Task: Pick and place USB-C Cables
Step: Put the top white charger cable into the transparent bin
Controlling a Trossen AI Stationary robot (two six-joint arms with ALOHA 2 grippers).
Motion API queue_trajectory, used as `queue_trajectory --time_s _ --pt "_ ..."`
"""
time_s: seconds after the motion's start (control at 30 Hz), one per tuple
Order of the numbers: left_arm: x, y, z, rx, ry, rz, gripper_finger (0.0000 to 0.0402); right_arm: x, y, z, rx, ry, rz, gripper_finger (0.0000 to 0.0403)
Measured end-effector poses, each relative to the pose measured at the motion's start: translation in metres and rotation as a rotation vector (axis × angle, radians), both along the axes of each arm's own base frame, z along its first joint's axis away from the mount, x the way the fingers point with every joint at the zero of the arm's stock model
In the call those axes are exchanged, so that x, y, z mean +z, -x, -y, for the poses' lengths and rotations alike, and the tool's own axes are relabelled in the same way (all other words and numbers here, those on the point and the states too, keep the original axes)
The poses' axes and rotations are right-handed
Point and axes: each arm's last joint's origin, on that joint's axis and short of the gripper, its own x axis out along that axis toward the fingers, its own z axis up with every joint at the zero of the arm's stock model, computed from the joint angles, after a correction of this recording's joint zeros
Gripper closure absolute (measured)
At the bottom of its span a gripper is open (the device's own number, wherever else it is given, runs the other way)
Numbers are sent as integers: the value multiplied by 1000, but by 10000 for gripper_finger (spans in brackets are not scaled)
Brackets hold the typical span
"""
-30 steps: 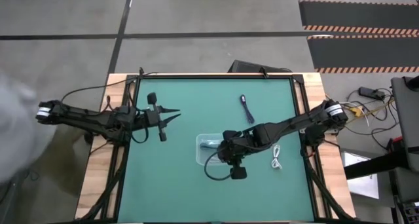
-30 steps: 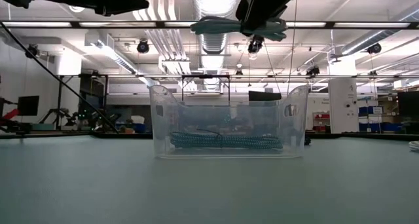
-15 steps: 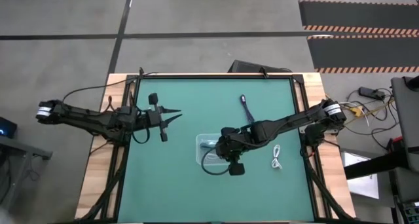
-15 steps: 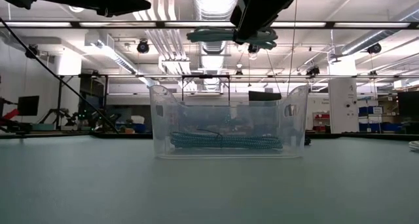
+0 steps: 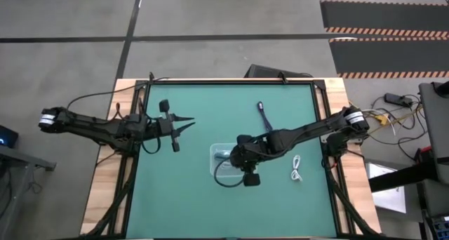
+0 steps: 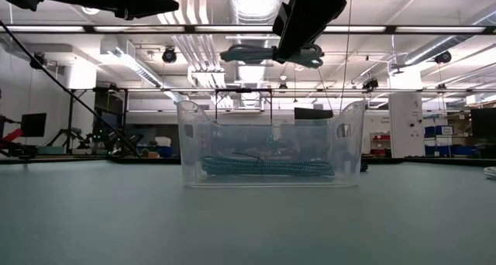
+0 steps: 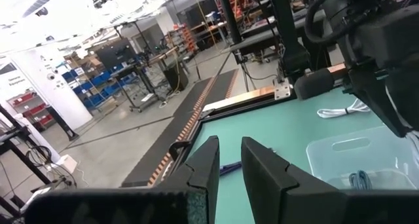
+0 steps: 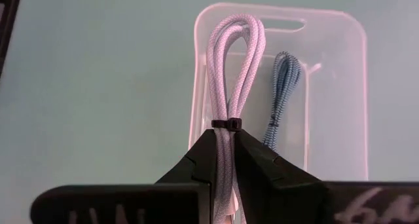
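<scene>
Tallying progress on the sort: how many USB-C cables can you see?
4: one in the right gripper above the clear tray, one inside it, a dark one and a white one on the table.

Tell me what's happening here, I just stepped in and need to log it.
The right gripper is shut on a bundled light grey cable, holding it in the air above the clear tray. A blue braided cable already lies in the tray. A white cable and a dark cable remain on the green table. The left gripper waits, open, off to its own side.
</scene>
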Motion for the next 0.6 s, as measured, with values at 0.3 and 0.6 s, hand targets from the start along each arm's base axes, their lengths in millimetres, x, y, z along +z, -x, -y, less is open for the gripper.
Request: queue_trajectory --time_s 0.3,0.6 --pt "0 0 0 0 0 -1 352 -21 -8 -2 16 23 -60 374" --pt "0 0 0 0 0 -1 352 -23 -9 4 4 35 -64 374"
